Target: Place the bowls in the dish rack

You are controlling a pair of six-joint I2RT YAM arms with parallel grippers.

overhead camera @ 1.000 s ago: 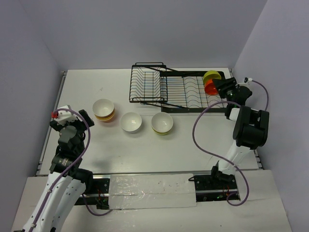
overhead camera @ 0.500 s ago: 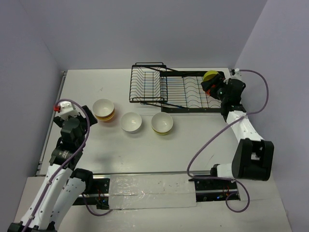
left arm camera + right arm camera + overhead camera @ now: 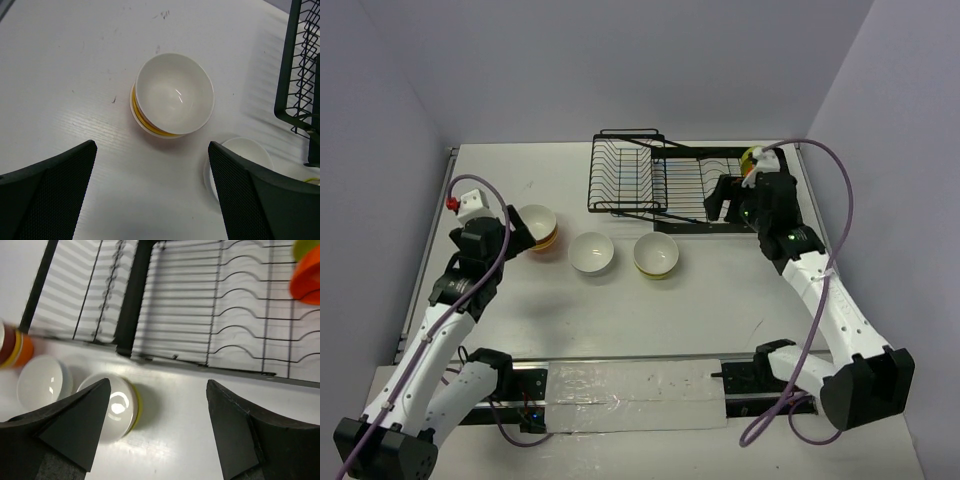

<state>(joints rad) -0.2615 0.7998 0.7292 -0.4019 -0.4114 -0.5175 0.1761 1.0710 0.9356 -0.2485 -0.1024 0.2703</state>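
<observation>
Sitting in dish rack (image 3: 134, 295), orange bowl (image 3: 306, 275), left claw (image 3: 151, 146) spread wide, empty, right claw (image 3: 157, 382) likewise

The bowls (image 3: 174, 95) look smooth and glossy, the table (image 3: 75, 75) matt white, the dish rack (image 3: 134, 300) black wire.

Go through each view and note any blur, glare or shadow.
Top external: even, soft light, all sharp, faint shadows on the table. Left wrist: crisp; a small glint inside the top of the stacked bowls, soft shadow beside them. Right wrist: smeared, worst at the left edge; bright glare spot in the yellow-sided bowl; the orange bowl is soft-edged.
</observation>
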